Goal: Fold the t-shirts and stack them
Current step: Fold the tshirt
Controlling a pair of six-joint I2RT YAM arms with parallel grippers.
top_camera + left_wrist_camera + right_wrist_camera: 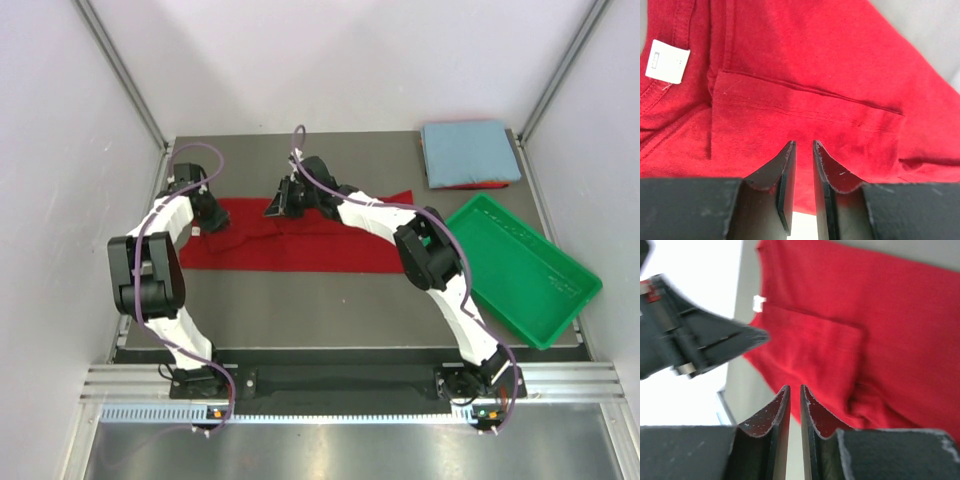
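A dark red t-shirt (300, 248) lies spread across the middle of the table, bunched along its far edge. In the left wrist view the shirt (815, 60) shows its white neck label (667, 61) and a sleeve folded in flat. My left gripper (205, 215) hovers over the shirt's left end, and its jaws (802, 143) are shut to a narrow slit with nothing between them. My right gripper (285, 200) is over the shirt's far edge near the middle; its jaws (795, 386) are shut and empty above the shirt (880, 330). A folded light blue t-shirt (470, 150) lies on a folded red one (468, 185) at the back right.
A green plastic tray (545, 300) sits tilted at the right side of the table. The left arm's gripper (695, 347) shows blurred at the left of the right wrist view. White walls with metal rails enclose the table.
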